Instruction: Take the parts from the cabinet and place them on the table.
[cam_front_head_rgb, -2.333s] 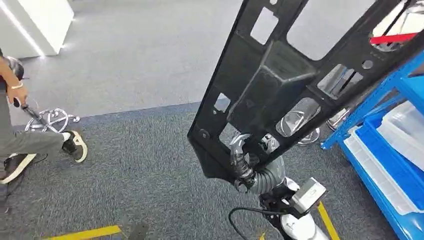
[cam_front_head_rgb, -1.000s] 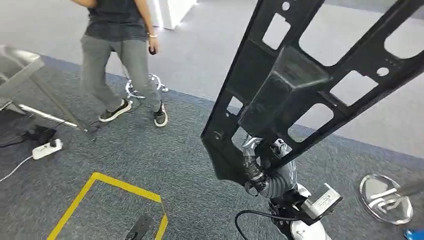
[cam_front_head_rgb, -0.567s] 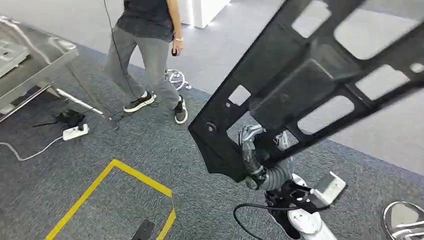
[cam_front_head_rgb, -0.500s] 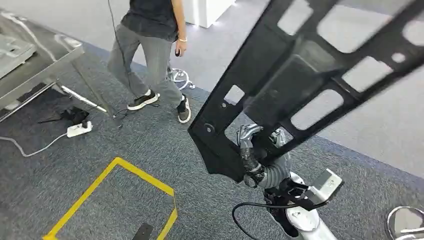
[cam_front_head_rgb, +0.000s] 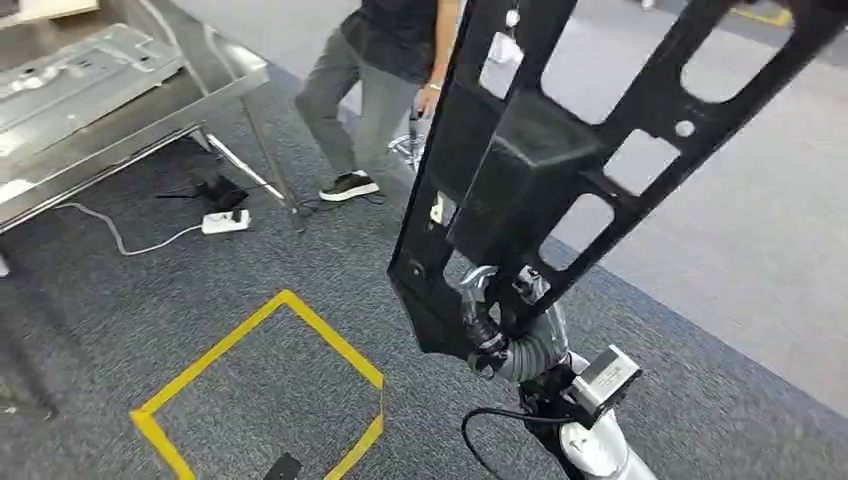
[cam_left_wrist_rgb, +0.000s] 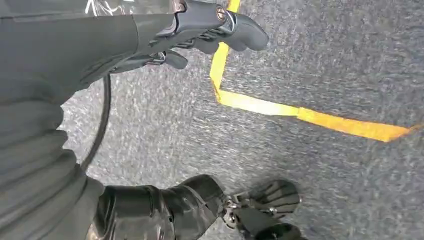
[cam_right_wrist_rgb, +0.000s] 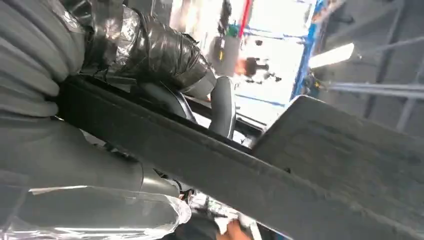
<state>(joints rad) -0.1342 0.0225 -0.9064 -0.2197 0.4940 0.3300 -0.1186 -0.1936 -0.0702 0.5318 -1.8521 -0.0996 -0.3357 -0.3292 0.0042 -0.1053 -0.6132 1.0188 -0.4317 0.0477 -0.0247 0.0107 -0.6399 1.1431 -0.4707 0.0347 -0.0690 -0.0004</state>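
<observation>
A large black plastic part (cam_front_head_rgb: 540, 160), a long frame with cut-out windows and a raised box in its middle, stands tilted up in front of me in the head view. My right hand (cam_front_head_rgb: 490, 320) grips its lower end from behind. In the right wrist view the fingers (cam_right_wrist_rgb: 150, 55) wrap a black bar of the part (cam_right_wrist_rgb: 225, 170). My left hand (cam_left_wrist_rgb: 150, 35) hangs over the grey carpet with its fingers apart and holds nothing. The metal table (cam_front_head_rgb: 140, 125) stands at the far left.
A person (cam_front_head_rgb: 390, 70) in grey trousers stands just beyond the part, near the table's corner. A white power strip (cam_front_head_rgb: 225, 222) and cables lie under the table. Yellow tape (cam_front_head_rgb: 270, 340) marks a square on the carpet ahead of me.
The whole view has swung as I turn: the blue cabinet is out of sight, and the metal table has come into view and the person now shows further right. My right hand still holds the black part.
</observation>
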